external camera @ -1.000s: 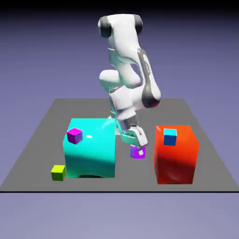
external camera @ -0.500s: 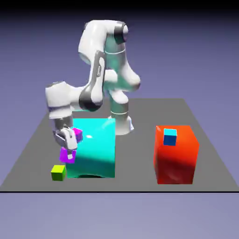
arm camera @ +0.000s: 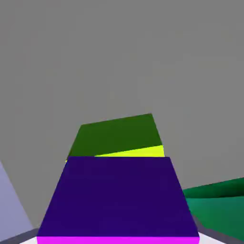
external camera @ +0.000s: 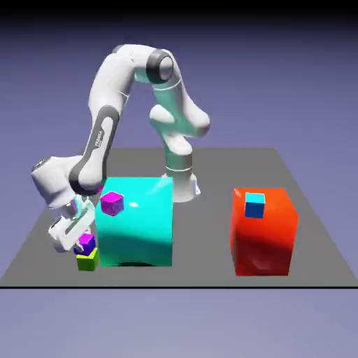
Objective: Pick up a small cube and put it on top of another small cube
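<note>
Seemingly atop the lime cube [external camera: 87, 263], purple cube [arm camera: 118, 195] between the pincer [arm camera: 118, 238] tips, whether gripped or released unclear.

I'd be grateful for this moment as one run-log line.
gripper: around violet cube | violet cube: on yellow-green cube | grip: cannot tell

Two large blocks [external camera: 134, 222] stand on one table [external camera: 203, 245]. Four small cubes [external camera: 85, 244] show, and one robot arm [external camera: 178, 105]

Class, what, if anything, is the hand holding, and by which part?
It cannot be told: the violet cube is between the fingertips of the hand, but contact with its sides is unclear.
</note>
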You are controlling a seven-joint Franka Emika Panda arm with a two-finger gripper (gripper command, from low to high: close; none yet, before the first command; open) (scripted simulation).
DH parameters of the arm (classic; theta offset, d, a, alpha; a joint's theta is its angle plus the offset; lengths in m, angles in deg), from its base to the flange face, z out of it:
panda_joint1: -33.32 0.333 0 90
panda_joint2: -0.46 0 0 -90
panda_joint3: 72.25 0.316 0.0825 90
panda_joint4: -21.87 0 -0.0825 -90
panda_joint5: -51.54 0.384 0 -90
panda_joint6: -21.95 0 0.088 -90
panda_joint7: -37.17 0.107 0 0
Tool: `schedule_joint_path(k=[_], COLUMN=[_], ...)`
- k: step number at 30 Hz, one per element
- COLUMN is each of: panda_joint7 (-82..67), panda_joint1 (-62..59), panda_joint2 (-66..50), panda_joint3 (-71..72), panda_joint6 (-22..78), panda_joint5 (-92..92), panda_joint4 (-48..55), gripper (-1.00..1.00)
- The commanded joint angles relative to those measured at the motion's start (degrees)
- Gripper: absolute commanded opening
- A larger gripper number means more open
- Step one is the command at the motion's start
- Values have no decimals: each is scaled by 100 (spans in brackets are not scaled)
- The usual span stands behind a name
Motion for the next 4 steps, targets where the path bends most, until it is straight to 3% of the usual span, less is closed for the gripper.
schedule_joint_path(k=[1,4], panda_joint7=[91,305], panda_joint1=[-4,-14], panda_joint2=[207,696], panda_joint3=[-73,-246], panda_joint6=[232,778], panda_joint5=[-120,-404], panda_joint4=[29,99], gripper=[100,100])
